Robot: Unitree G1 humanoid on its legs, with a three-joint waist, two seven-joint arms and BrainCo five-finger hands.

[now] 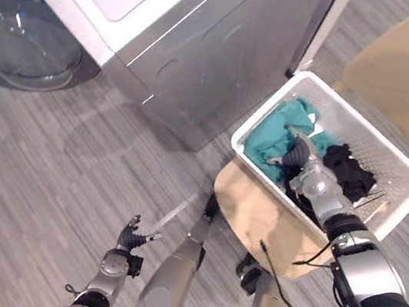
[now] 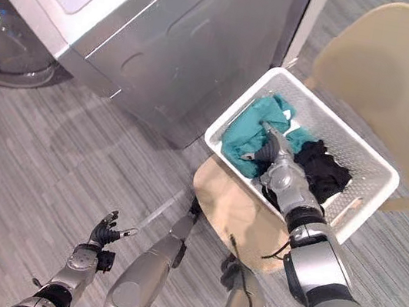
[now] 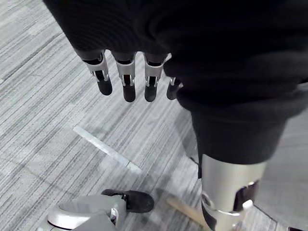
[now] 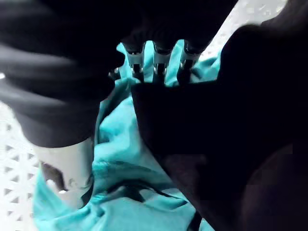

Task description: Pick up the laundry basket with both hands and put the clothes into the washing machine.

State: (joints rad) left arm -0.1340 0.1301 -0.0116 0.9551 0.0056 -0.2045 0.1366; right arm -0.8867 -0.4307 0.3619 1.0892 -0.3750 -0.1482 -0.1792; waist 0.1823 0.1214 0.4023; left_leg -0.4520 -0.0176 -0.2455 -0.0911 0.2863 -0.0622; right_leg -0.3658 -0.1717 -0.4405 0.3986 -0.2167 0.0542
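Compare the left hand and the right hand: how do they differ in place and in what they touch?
The left hand hangs over the bare floor; the right hand is inside the basket. The left hand touches nothing, its fingers relaxed; the right hand lies among the teal cloth and black cloth. Neither holds the basket's rim.

Right hand [image 1: 301, 167] sunk among black cloth [image 1: 349, 173] and teal cloth [image 1: 273, 137] in laundry basket [image 1: 381, 146], grip unreadable; washing machine [image 1: 207, 37] cut by top edge, its glass door [image 1: 27, 47] by left edge; stool [image 1: 246, 207] mostly under basket.
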